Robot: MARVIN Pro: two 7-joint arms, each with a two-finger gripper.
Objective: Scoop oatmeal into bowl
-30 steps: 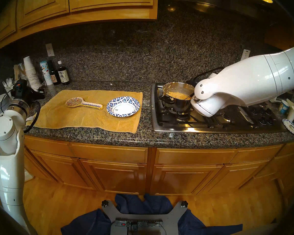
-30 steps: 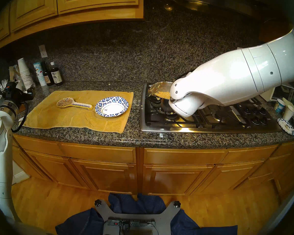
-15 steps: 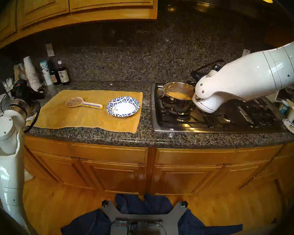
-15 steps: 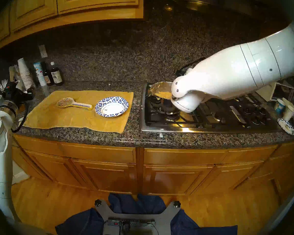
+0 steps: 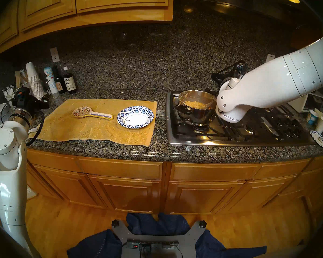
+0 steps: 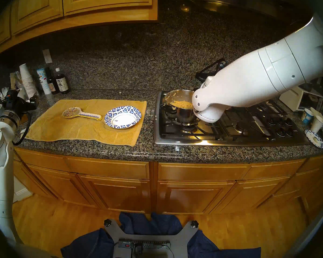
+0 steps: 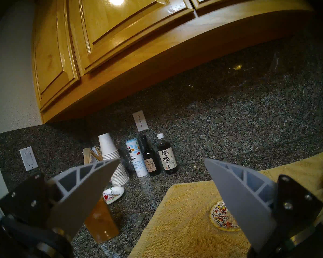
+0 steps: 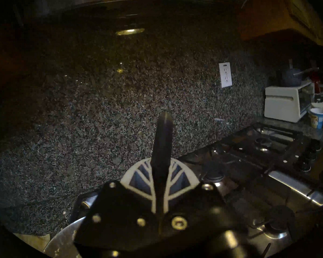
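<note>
Oatmeal [image 5: 195,104] is seen inside a steel pot [image 5: 196,114] on the stove [image 5: 231,134] at right of centre in the head view. A dark utensil handle [image 8: 161,159] is clamped in the closed right gripper [image 8: 161,170]. The empty patterned bowl [image 5: 135,117] sits mid-frame on a yellow towel [image 5: 93,129]. At far left, the left gripper [image 7: 161,160] is held wide open.

Oatmeal [image 5: 195,104] in pot [image 5: 194,114] on stove [image 5: 231,132], right of bowl [image 5: 135,117].
</note>
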